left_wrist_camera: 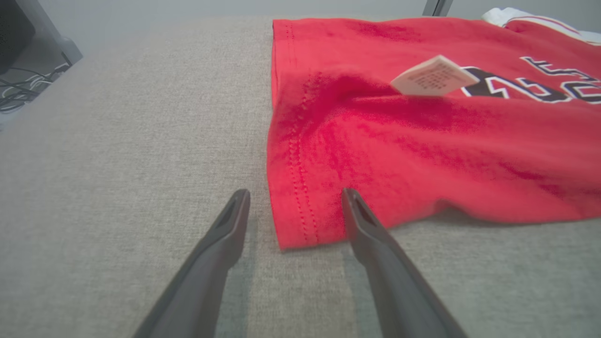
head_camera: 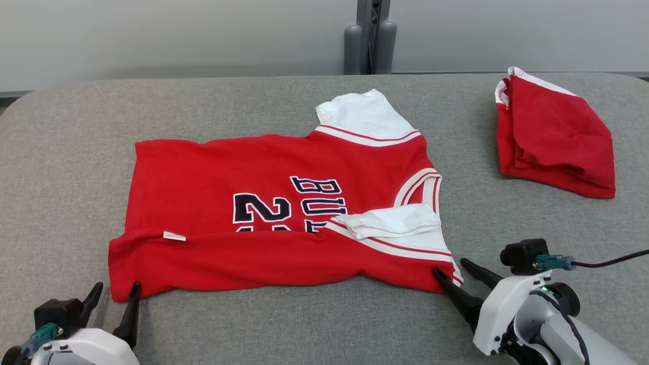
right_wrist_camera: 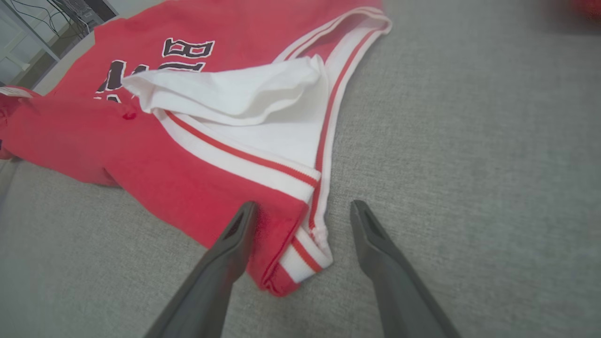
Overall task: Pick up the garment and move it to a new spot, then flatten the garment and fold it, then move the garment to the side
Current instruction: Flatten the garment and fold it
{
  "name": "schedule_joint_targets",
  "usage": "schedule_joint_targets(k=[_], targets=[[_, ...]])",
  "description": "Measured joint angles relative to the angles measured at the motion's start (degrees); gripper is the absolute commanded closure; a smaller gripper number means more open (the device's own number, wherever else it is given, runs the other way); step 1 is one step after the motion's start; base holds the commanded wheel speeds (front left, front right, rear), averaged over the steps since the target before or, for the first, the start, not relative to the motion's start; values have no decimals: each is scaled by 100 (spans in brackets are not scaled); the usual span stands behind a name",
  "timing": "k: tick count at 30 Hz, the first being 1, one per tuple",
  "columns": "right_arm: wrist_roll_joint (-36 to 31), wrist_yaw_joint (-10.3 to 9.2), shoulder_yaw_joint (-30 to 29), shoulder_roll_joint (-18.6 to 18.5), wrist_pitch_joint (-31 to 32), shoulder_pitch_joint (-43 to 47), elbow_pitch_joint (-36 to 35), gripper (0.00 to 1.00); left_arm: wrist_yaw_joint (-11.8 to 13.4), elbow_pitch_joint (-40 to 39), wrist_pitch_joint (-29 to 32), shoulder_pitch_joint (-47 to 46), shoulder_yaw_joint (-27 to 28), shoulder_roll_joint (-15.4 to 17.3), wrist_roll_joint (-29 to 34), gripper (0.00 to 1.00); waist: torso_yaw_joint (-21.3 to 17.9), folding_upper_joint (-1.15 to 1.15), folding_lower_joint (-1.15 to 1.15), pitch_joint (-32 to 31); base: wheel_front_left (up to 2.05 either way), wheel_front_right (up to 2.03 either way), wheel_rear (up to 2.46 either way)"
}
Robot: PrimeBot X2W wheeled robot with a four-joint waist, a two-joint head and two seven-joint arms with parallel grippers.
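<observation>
Grey cloth covers the table (head_camera: 61, 167), with a pale wall (head_camera: 152, 35) and a grey post (head_camera: 372, 35) behind it. From the head, the red jersey (head_camera: 213, 167) lies flat near the middle, neck toward the robot's right, its near edge folded up over the print. A white label (head_camera: 174, 236) sits on that fold and a white sleeve (head_camera: 390, 220) lies doubled back beside the neck. A folded red cloth (head_camera: 557, 147) rests well apart at the far right. The left gripper (head_camera: 115, 291) reaches up from the lower left corner, jaws spread and empty, at the jersey's near hem corner. The right gripper (head_camera: 450, 267) comes in from the lower right, forearm angled up and to the left, jaws likewise apart with nothing held, at the near shoulder corner; a dark cable (head_camera: 608, 262) trails from its wrist

Seen from the left wrist, the arm is low and nearly level with the table. Its fingers (left_wrist_camera: 375, 244) straddle the stitched hem corner: one over bare table, the other over red fabric

Seen from the right wrist, the fingers (right_wrist_camera: 225, 253) bracket the striped shoulder corner: one tip over red fabric, the other above bare table just beside the trim
</observation>
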Motion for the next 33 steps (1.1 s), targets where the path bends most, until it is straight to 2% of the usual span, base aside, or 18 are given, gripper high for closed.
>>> schedule_joint_targets(k=[7,8,9,11,12,20,28,33], targets=[[-205,0,-129,115,474,77,-172,0,-12,347,0,-255,-460,-37,-438,0,38,0,0,105,0,0,0],[-220,-1,-133,122,531,88,-203,52,-12,399,0,-281,-537,-34,-521,6,41,0,0,109,0,0,0],[-245,-1,-149,131,552,98,-232,62,-12,454,0,-311,-630,-29,-625,24,40,0,0,112,0,0,0],[-256,-1,-175,147,604,130,-285,100,-12,526,0,-381,-767,-9,-780,91,35,0,0,118,0,0,0],[-260,0,-188,152,639,148,-314,100,-12,549,0,-419,-835,11,-833,100,33,0,0,116,0,0,0],[-234,1,-470,118,648,338,-499,100,-13,476,0,-421,-1047,197,-1080,100,38,0,0,0,0,0,0],[162,1,-746,-80,838,777,-869,100,-14,178,0,4,-966,205,-1029,100,54,0,0,-274,0,0,0],[515,1,-804,-232,1165,1294,-1254,100,-14,21,0,312,-902,200,-932,100,75,0,0,-491,0,0,0]])
